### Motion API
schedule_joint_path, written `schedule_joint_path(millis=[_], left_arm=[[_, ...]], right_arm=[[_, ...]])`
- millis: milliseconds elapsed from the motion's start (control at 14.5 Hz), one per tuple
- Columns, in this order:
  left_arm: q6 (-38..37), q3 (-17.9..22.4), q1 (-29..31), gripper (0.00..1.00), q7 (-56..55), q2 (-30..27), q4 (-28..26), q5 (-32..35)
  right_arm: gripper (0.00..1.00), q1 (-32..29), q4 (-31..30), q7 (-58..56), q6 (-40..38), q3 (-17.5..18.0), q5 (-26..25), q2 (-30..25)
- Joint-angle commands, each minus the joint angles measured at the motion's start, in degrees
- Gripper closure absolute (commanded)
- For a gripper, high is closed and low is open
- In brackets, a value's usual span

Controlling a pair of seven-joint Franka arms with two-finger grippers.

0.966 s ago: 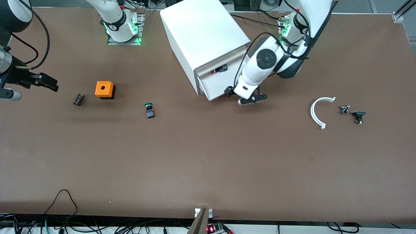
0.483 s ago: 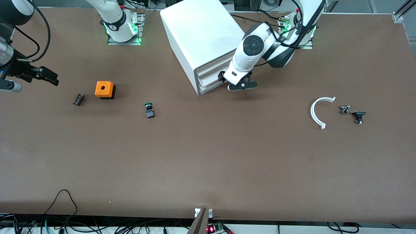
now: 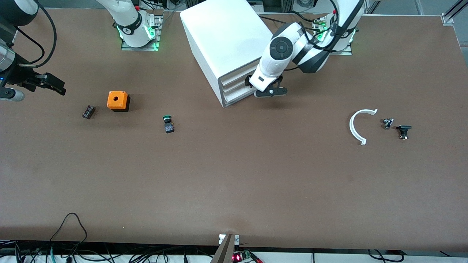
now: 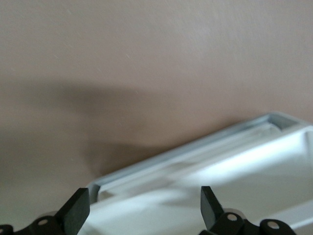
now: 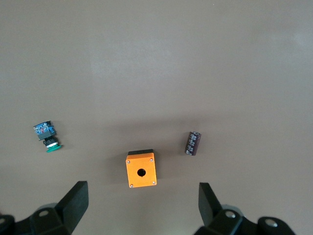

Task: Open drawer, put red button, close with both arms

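The white cabinet (image 3: 226, 36) stands between the two arm bases. Its top drawer is pushed in, flush with the two drawers below it. My left gripper (image 3: 260, 87) is open and empty, low at the drawer's front. In the left wrist view the drawer's white front (image 4: 205, 166) fills the space between the open fingers of the left gripper (image 4: 144, 200). The red button is hidden. My right gripper (image 3: 55, 87) is open and empty, held in the air over the right arm's end of the table; it also shows in the right wrist view (image 5: 143, 196).
An orange box (image 3: 117, 100) with a hole, a dark cylinder (image 3: 88, 111) and a green-capped button (image 3: 167, 123) lie toward the right arm's end. A white arc (image 3: 356, 126) and two small black parts (image 3: 387, 123) (image 3: 403, 131) lie toward the left arm's end.
The top drawer, open a second ago with the red button in it, has slid shut as my left gripper moved in against its front. The right gripper barely moved.
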Motion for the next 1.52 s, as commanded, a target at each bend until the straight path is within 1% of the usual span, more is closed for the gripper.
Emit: schedule_joint_path(millis=[0,138,207,276,414,483,690,897,966,1103,1172,1241,1448], left_arm=[[-0.37,0.52,5.68,0.0,0.74,-2.89,0.38,-0.77],[-0.98,2.79,8.16,0.0,0.57,-4.9,2.57,-0.68],[-2.03,4.99,8.69,0.0,0.56,-5.96,4.06,-0.6],[-4.82,7.01,8.87,0.0,1.09,-6.84,5.47,-0.59],[-12.81,10.26,8.87,0.0,8.52,-7.98,10.91,-0.59],[-16.59,13.06,8.96,0.0,13.61,-9.47,12.85,-0.59],[-24.33,22.2,8.87,0.0,29.6,-13.95,15.49,-0.59],[-33.65,28.37,8.87,0.0,41.32,-16.86,20.06,0.36],[-34.9,29.78,8.87,0.0,44.13,-17.74,20.86,2.55],[-37.27,30.58,8.87,0.0,49.67,-19.49,21.04,5.81],[-38.15,30.93,8.87,0.0,50.74,-20.63,21.13,6.87],[-39.38,30.93,8.87,0.0,51.01,-21.43,21.65,7.14],[-45.44,31.11,8.96,0.0,51.19,-21.17,26.3,7.14]], right_arm=[[0.0,-0.14,-1.07,-1.55,0.7,-0.07,1.21,-1.13],[0.0,-0.06,-0.98,-3.03,0.7,-0.07,1.21,-1.04],[0.0,-0.06,-0.98,-3.21,0.7,-0.07,1.21,-1.13],[0.0,-0.06,-0.98,-3.22,0.7,-0.07,1.21,-1.04],[0.0,-0.06,-0.98,-3.22,0.61,-0.07,1.3,-1.04],[0.0,-0.06,-0.81,-3.22,0.61,-0.07,1.3,-1.04],[0.0,-0.06,-0.37,-3.22,0.26,-0.07,1.39,-0.78],[0.0,-0.06,-0.11,-3.22,0.17,-0.07,1.47,-0.69],[0.0,-0.06,-0.02,-3.22,0.26,-0.07,1.47,-0.69],[0.0,-0.06,-0.02,-3.22,0.26,-0.07,1.47,-0.69],[0.0,-0.06,-0.02,-3.22,0.26,-0.07,1.47,-0.69],[0.0,-0.06,-0.02,-3.22,0.17,-0.07,1.47,-0.69],[0.0,-0.06,-0.02,-3.22,0.17,-0.07,1.47,-0.69]])
